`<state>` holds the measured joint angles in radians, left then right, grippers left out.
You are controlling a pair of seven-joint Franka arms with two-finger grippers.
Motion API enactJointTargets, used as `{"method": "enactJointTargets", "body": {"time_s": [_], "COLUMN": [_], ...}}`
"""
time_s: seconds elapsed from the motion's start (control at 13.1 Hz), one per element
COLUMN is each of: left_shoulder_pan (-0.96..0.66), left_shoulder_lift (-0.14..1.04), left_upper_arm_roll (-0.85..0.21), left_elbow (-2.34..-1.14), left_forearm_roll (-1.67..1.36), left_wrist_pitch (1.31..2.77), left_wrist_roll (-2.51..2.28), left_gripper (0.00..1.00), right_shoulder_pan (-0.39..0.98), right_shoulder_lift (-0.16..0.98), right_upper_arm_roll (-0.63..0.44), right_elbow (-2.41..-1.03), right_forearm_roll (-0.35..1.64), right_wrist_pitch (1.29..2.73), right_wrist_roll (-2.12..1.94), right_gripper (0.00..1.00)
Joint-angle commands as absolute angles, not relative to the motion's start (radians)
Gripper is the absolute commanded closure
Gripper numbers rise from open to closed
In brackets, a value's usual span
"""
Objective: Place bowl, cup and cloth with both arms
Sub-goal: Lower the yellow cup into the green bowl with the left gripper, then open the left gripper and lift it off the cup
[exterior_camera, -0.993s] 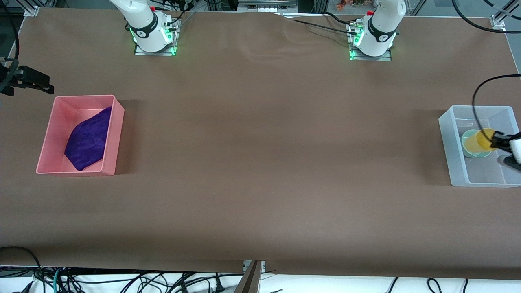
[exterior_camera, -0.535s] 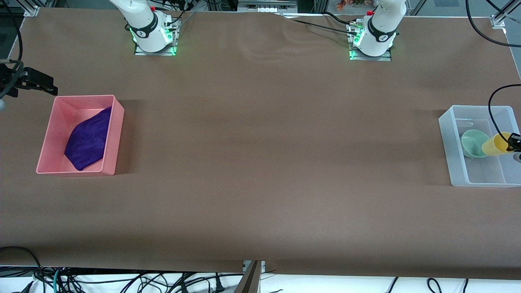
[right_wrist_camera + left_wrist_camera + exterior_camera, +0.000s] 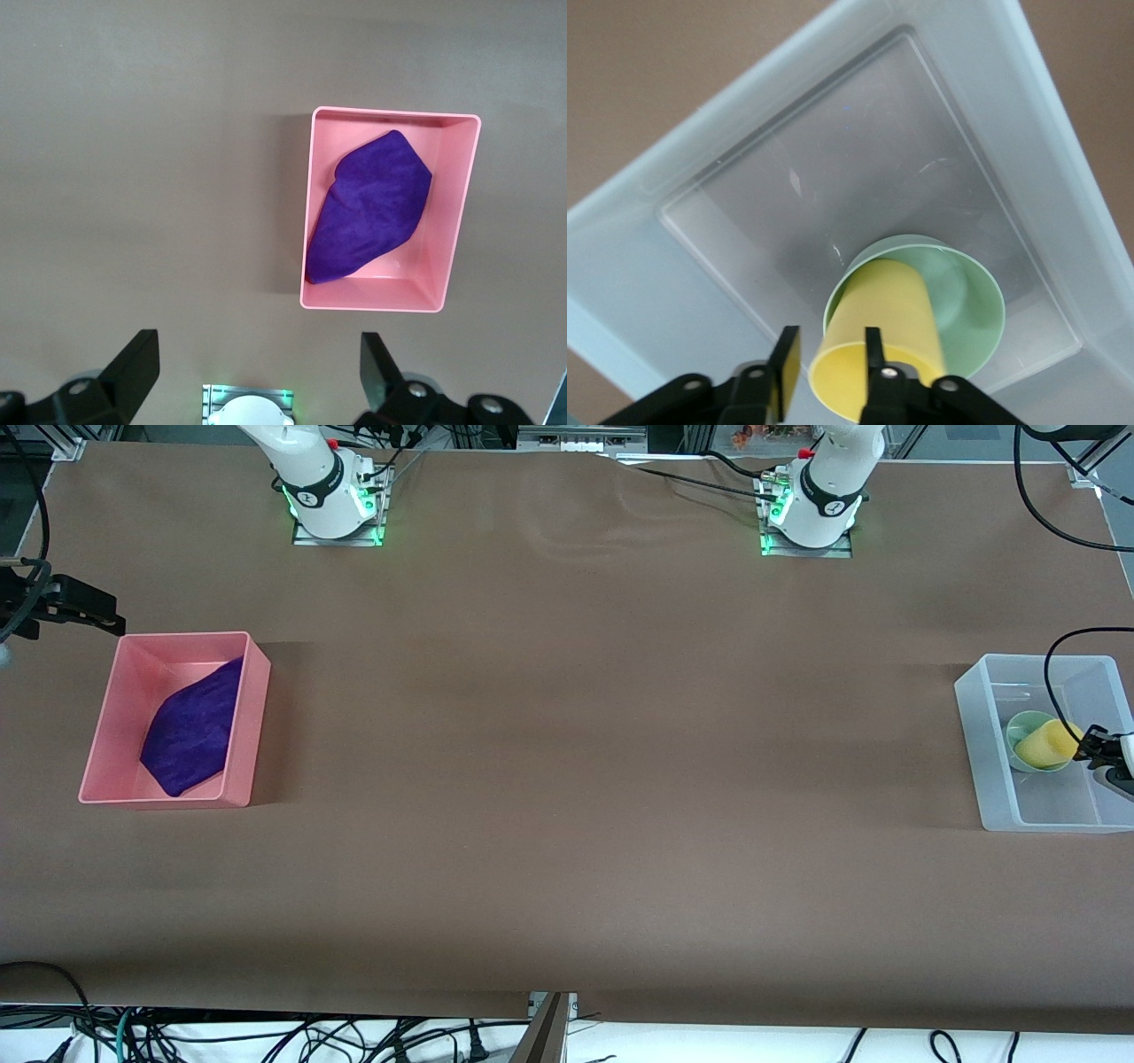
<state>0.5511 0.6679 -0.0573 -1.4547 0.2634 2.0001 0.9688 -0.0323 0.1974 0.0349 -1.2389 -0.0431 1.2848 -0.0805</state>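
Fingers [image 3: 873,350] of the left gripper [image 3: 828,363] stand apart at the rim of the cup [image 3: 877,332], one inside, one outside. Cup tilted, base resting in the bowl [image 3: 966,305] inside the clear bin [image 3: 974,717] at the left arm's end of the counter [image 3: 567,779]; gripper body mostly cut off in the front view. Right gripper [image 3: 257,367] high above the counter, fingers spread wide, empty. Cloth [image 3: 368,217] lying in the pink bin [image 3: 456,212], covering much of its floor.
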Motion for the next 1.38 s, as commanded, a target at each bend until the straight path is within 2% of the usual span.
{"method": "enactJointTargets", "body": {"time_s": [0.0, 0.23, 0.53, 0.76, 0.92, 1.07, 1.3], "left_shoulder_pan": [0.534, 0.512, 0.465, 0.463, 0.381, 0.283, -0.042], "left_shoulder_lift": [0.576, 0.48, 0.41, 0.384, 0.312, 0.243, 0.149], "left_upper_arm_roll": [-0.106, -0.228, -0.395, -0.544, -0.546, -0.47, -0.061], "left_elbow": [-1.444, -1.443, -1.442, -1.442, -1.471, -1.477, -1.505], "left_forearm_roll": [0.244, 0.253, 0.25, 0.249, 0.244, 0.238, 0.075], "left_wrist_pitch": [1.907, 1.755, 1.609, 1.585, 1.591, 1.586, 1.589], "left_wrist_roll": [0.979, 0.824, 0.492, 0.245, 0.163, 0.138, 0.132], "left_gripper": [0.0, 0.0, 0.0, 0.0, 0.0, 0.0, 0.0], "right_shoulder_pan": [-0.034, -0.034, -0.037, -0.037, -0.038, -0.037, -0.037], "right_shoulder_lift": [0.192, 0.192, 0.192, 0.192, 0.192, 0.193, 0.195], "right_upper_arm_roll": [0.035, 0.035, 0.032, 0.032, 0.032, 0.032, 0.032], "right_elbow": [-1.243, -1.243, -1.243, -1.243, -1.243, -1.243, -1.241], "right_forearm_roll": [-0.032, -0.032, -0.032, -0.032, -0.032, -0.032, -0.032], "right_wrist_pitch": [1.292, 1.29, 1.29, 1.292, 1.293, 1.293, 1.293], "right_wrist_roll": [-0.067, -0.069, -0.075, -0.077, -0.078, -0.078, -0.078], "right_gripper": [0.0, 0.0, 0.0, 0.0, 0.0, 0.0, 0.0]}}
